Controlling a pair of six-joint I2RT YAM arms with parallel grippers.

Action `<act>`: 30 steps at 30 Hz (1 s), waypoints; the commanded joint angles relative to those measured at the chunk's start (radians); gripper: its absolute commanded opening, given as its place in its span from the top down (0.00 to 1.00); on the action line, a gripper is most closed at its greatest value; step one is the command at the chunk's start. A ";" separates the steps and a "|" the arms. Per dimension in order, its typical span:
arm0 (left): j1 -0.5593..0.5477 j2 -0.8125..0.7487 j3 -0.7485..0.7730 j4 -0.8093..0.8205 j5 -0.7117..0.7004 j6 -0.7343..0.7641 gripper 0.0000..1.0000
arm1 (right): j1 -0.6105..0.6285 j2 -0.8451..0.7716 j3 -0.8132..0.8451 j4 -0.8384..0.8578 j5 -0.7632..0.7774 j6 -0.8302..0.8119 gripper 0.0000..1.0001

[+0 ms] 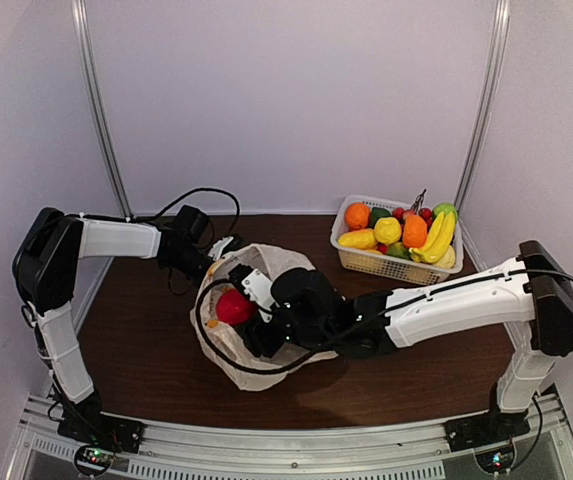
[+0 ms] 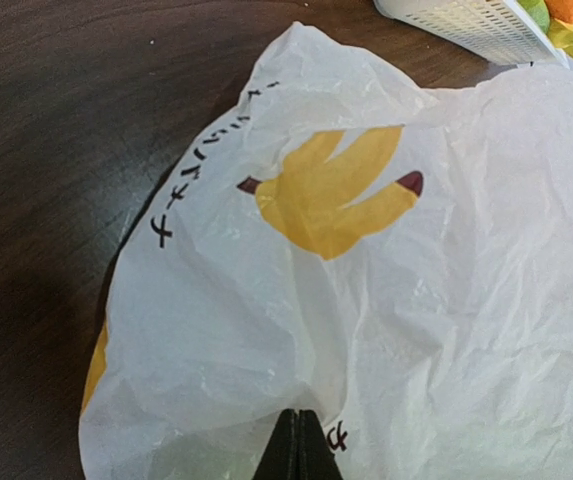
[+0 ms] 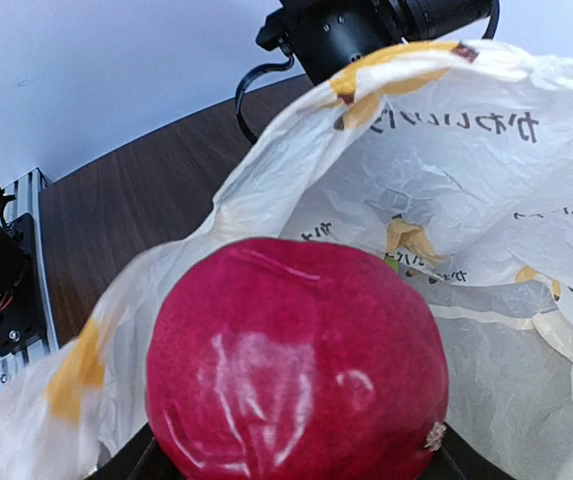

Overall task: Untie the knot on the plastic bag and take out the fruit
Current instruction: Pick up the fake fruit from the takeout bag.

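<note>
Fingers [image 3: 136, 465] of the right gripper [image 1: 238, 305] clasp a round red fruit [image 3: 296, 360] from both sides, spread about as far as the fruit is broad. Their dark tips just show beneath it in the wrist view. Glossy and deep red, the fruit sits at the open mouth of the plastic bag [image 1: 276, 258], with crinkled cream plastic rising behind it and on its left; whether it is clear of the rim cannot be told. Yellow banana drawings and black lettering mark the bag, which lies slumped in the middle of the dark wooden table [image 1: 146, 340]. At the bag's far left rim the left gripper [image 2: 298, 442] has its jaws pressed together on a fold of plastic, the rim held up there. The right arm reaches in from the right, low across the near side of the bag. Well apart, in the far right corner, a white lattice basket [image 1: 386, 266] holds more fruit: an orange [image 1: 357, 215], a banana bunch [image 1: 438, 238] and other round pieces in yellow, green and red.
</note>
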 commanded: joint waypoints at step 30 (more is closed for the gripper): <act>0.004 -0.141 -0.016 0.013 -0.136 0.047 0.66 | -0.213 -0.606 -0.078 -0.457 0.453 -0.017 0.44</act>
